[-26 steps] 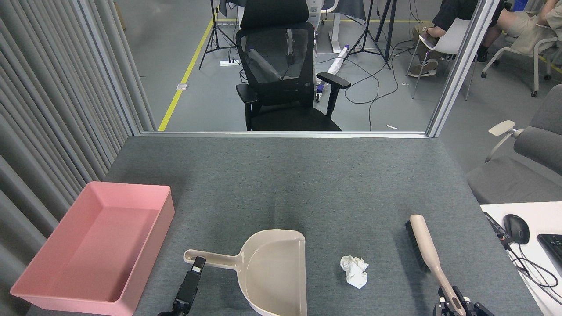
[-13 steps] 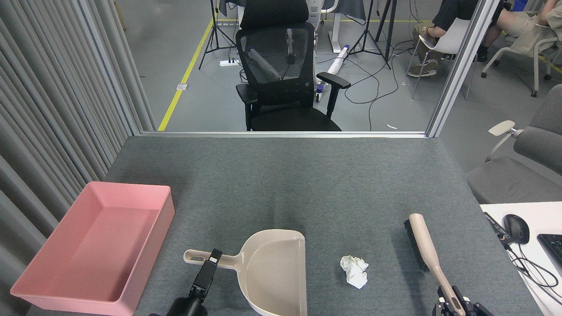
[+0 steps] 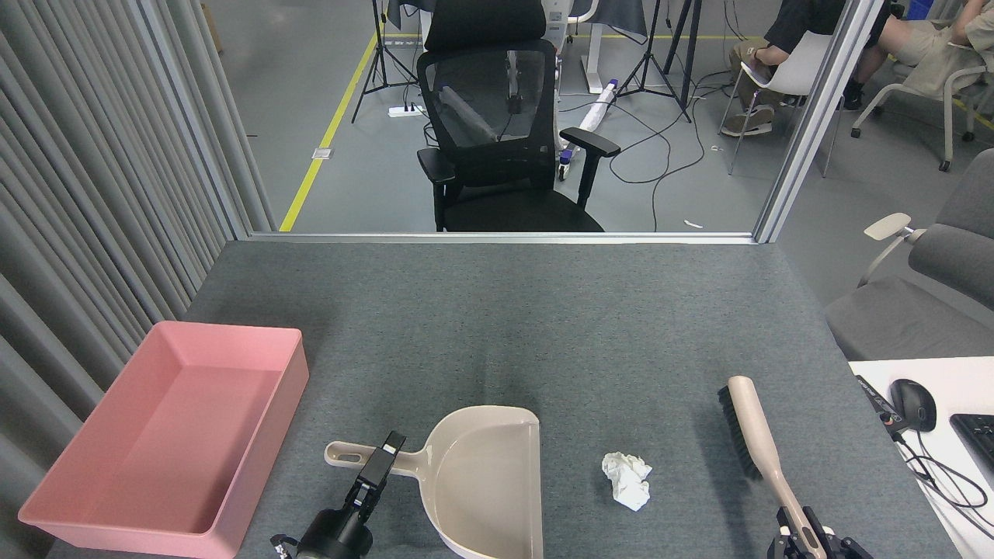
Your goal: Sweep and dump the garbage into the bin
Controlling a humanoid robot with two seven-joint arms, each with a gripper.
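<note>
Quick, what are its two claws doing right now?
Left gripper: at the beige plastic dustpan handle; grip cannot be told.
Right gripper: closed on the beige brush handle.

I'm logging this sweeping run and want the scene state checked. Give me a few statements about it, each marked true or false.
1. The bin is empty. True.
2. The tissue wad lies inside the dustpan. False: it lies on the table right of the dustpan.
3. The right gripper holds the brush by its handle. True.
4. The brush bristles touch the wad. False: they are apart.
5. The left gripper is at the dustpan's handle. True.
</note>
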